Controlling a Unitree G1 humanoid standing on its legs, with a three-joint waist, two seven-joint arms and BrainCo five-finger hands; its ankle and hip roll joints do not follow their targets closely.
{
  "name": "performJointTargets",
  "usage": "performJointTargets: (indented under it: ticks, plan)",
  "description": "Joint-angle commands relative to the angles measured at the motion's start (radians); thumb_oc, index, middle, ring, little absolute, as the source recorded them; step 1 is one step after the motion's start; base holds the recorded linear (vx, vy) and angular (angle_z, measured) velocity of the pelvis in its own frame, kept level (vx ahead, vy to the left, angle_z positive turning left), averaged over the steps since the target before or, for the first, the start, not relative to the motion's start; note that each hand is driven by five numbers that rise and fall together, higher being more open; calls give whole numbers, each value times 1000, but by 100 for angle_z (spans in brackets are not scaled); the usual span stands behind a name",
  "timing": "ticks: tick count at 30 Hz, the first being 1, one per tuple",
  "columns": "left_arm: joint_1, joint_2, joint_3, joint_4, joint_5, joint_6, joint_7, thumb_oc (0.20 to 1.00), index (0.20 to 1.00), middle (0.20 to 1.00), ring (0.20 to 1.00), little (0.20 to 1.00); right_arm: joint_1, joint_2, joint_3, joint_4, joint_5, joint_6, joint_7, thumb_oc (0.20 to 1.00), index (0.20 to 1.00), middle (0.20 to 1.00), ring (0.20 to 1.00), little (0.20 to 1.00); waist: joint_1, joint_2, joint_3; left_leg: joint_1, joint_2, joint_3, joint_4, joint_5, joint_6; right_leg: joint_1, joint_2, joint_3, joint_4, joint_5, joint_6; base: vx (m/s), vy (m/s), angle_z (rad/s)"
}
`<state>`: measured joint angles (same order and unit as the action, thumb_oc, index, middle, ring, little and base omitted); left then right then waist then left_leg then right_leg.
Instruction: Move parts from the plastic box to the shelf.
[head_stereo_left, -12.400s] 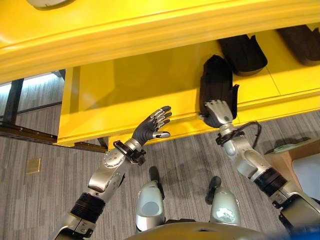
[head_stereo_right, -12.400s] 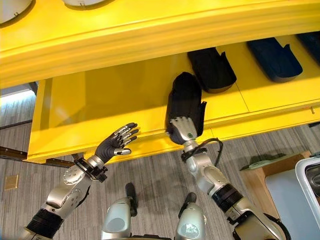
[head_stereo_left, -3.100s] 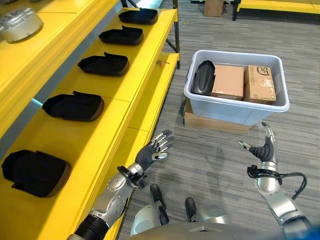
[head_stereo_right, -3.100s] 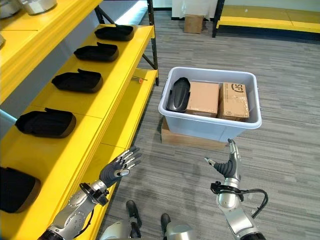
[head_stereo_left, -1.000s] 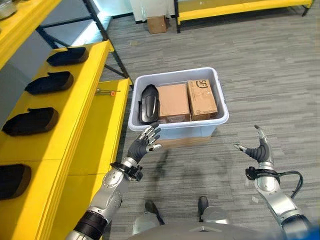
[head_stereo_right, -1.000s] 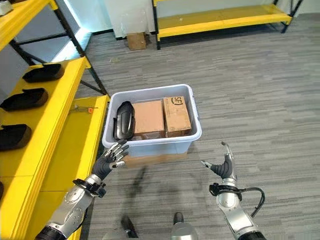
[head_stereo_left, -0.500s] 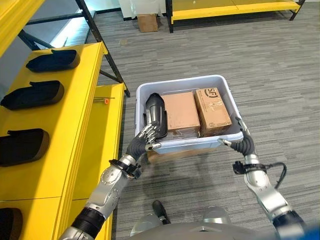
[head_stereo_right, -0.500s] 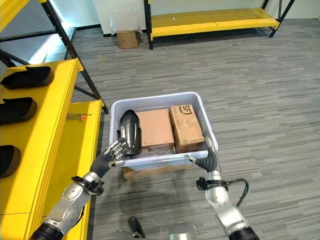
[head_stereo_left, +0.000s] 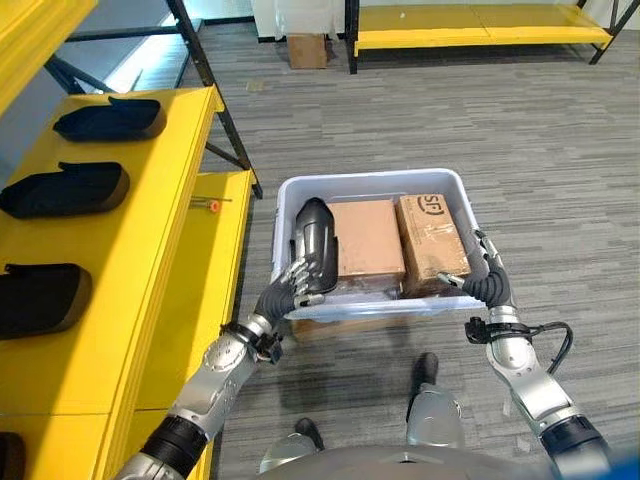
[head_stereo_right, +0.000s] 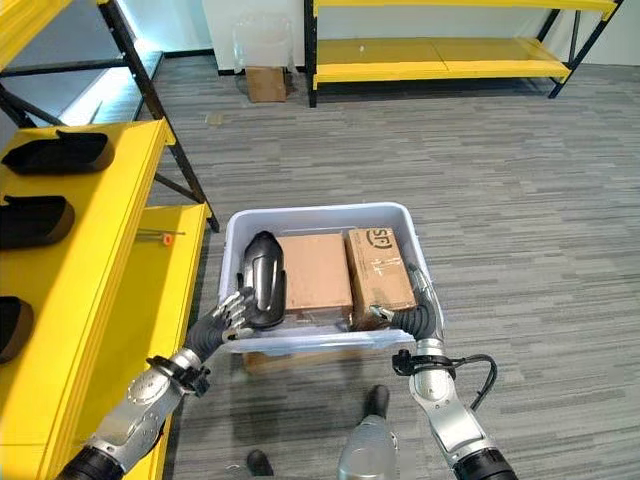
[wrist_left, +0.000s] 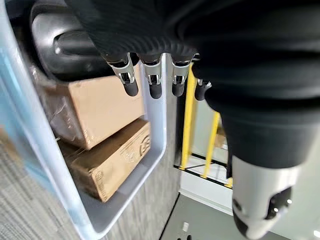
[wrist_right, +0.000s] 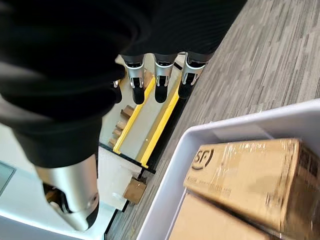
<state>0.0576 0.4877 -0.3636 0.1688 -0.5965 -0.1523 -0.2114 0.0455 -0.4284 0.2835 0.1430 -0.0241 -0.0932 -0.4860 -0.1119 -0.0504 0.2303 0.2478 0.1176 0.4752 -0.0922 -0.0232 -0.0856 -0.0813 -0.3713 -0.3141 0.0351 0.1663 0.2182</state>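
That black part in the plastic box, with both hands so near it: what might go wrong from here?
The black part lies beside a cardboard box inside the plastic box; a nudge from the open left hand might slide it instead of gripping it. The open right hand hovers at the box's near rim and could catch it, shifting the box on the flat carton beneath.

Yellow shelf (head_stereo_left: 150, 260) carries black parts (head_stereo_left: 66, 187); carton on carpet floor bears plastic box (head_stereo_left: 375, 182).
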Motion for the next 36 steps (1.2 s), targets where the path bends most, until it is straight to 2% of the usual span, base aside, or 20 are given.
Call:
performJointTargets:
  ticks: [1, 3, 7, 9, 11, 14, 16, 18, 20, 22, 24, 25, 26, 28, 29, 31, 33, 35, 36]
  plan:
    - [-40, -15, 4, -78, 26, -16, 8, 1000, 1000, 1000, 1000, 1000, -25, -11, -33, -67, -10, -17, -26, 1000, 1000, 1000, 1000, 1000, -18, 33, 8, -50, -16, 14, 33, -44, 88, -7, 32, 24, 96, 42, 33, 66, -244, 20]
    - [-33, -21, 1, -85, -25, 35, -25, 1000, 1000, 1000, 1000, 1000, -4, -24, -39, -89, -40, -7, 4, 1000, 1000, 1000, 1000, 1000, -19, 27, -5, -61, 6, 7, 60, -45, 76, 25, 38, 27, 63, 24, 27, 83, -278, 6]
    - [-13, -27, 5, -112, -48, 25, -43, 1000, 1000, 1000, 1000, 1000, 5, -66, -17, -114, -45, 5, 38, 1000, 1000, 1000, 1000, 1000, -12, 27, -13, -62, 33, 17, 82, -34, 61, 61, 60, -3, 60, -40, 6, 77, -225, -3]
    - [2, -49, 12, -135, -56, 21, 11, 1000, 1000, 1000, 1000, 1000, 4, -74, -4, -104, -10, 9, 11, 1000, 1000, 1000, 1000, 1000, -7, 28, -23, -56, 57, 17, 80, -16, 47, 105, 101, -25, 45, -107, -16, 152, -298, 5]
    - [4, -62, 14, -137, -47, 15, 71, 1000, 1000, 1000, 1000, 1000, -6, -71, -5, -88, -4, -1, -5, 1000, 1000, 1000, 1000, 1000, -5, 28, -29, -56, 65, 13, 77, -9, 41, 124, 121, -32, 41, -131, -33, 129, -208, 1]
    - [3, -76, 28, -134, 3, -46, 185, 1000, 1000, 1000, 1000, 1000, -7, -72, -16, -95, -5, -6, -27, 1000, 1000, 1000, 1000, 1000, -6, 27, -34, -59, 73, 3, 75, -6, 37, 140, 151, -28, 41, -162, -56, 97, -173, -2]
    - [0, -67, 55, -150, 10, -111, 205, 1000, 1000, 1000, 1000, 1000, -3, -83, -34, -112, -3, -9, -38, 1000, 1000, 1000, 1000, 1000, -4, 28, -30, -74, 82, -5, 90, -7, 35, 140, 170, -27, 63, -195, -79, 62, -181, -9]
    - [5, -61, 81, -172, 6, -145, 224, 1000, 1000, 1000, 1000, 1000, 2, -89, -49, -109, 3, -23, -40, 1000, 1000, 1000, 1000, 1000, 0, 28, -26, -84, 82, -11, 105, -12, 37, 143, 179, -29, 73, -211, -91, 58, -182, -9]
    - [-4, -53, 102, -186, -6, -156, 235, 1000, 1000, 1000, 1000, 1000, 5, -92, -60, -108, 1, -30, -38, 1000, 1000, 1000, 1000, 1000, 2, 27, -23, -96, 79, -8, 133, -24, 42, 141, 188, -39, 87, -226, -103, 26, -207, -10]
    - [-24, -55, 115, -198, -46, -153, 245, 1000, 1000, 1000, 1000, 1000, -8, -92, -66, -100, -4, -35, -36, 1000, 1000, 1000, 1000, 1000, 0, 23, -17, -121, 82, 28, 203, -54, 51, 132, 191, -60, 102, -241, -119, -24, -208, 5]
    - [-37, -59, 119, -202, -68, -151, 259, 1000, 1000, 1000, 1000, 1000, -16, -95, -65, -96, -6, -37, -36, 1000, 1000, 1000, 1000, 1000, 3, 20, -8, -167, 107, 23, 292, -50, 39, 130, 200, -60, 109, -252, -135, 7, -160, 19]
    - [-54, -72, 118, -191, -58, -150, 283, 1000, 1000, 1000, 1000, 1000, -25, -101, -57, -86, 0, -40, -41, 1000, 1000, 1000, 1000, 1000, 14, 20, 17, -241, 165, -24, 385, 37, -12, 143, 223, -34, 118, -275, -160, 41, -116, 9]
    - [-56, -77, 116, -186, -50, -152, 286, 1000, 1000, 1000, 1000, 1000, -27, -101, -56, -84, 4, -39, -40, 1000, 1000, 1000, 1000, 1000, 13, 23, 18, -242, 176, -30, 374, 45, -19, 142, 226, -33, 121, -278, -162, 64, -10, 1]
    - [-62, -99, 105, -164, -8, -150, 298, 1000, 1000, 1000, 1000, 1000, -27, -108, -52, -90, 57, -18, -24, 1000, 1000, 1000, 1000, 1000, 8, 30, 18, -225, 216, -29, 268, 108, -40, 138, 221, -32, 136, -286, -161, 78, 199, 2]
    - [-72, -109, 83, -152, 28, -155, 290, 1000, 1000, 1000, 1000, 1000, -7, -112, -43, -114, 82, -7, -37, 1000, 1000, 1000, 1000, 1000, -10, 41, 18, -232, 287, -13, 229, 227, -74, 131, 212, -35, 150, -296, -165, 124, 333, 11]
    - [-97, -116, 56, -139, 44, -152, 309, 1000, 1000, 1000, 1000, 1000, 0, -115, -31, -114, 99, -12, -53, 1000, 1000, 1000, 1000, 1000, -33, 51, 23, -214, 293, 18, 192, 194, -59, 109, 176, -37, 191, -309, -154, 76, 374, 17]
    - [-126, -120, 40, -113, 56, -140, 345, 1000, 1000, 1000, 1000, 1000, -5, -101, -18, -99, 131, -9, -54, 1000, 1000, 1000, 1000, 1000, -51, 58, 25, -187, 263, 58, 163, 132, -40, 88, 151, -44, 210, -305, -138, 41, 317, 0]
    - [-141, -119, 24, -106, 87, -118, 346, 1000, 1000, 1000, 1000, 1000, 3, -82, -18, -86, 137, -10, 5, 1000, 1000, 1000, 1000, 1000, -59, 59, 27, -179, 226, 55, 166, 79, -25, 81, 138, -34, 220, -294, -123, 104, 221, -12]
    - [-143, -117, 20, -107, 90, -112, 348, 1000, 1000, 1000, 1000, 1000, 3, -77, -12, -83, 135, -12, 20, 1000, 1000, 1000, 1000, 1000, -58, 59, 28, -181, 218, 52, 170, 72, -22, 81, 137, -29, 217, -290, -119, 99, 157, -7]
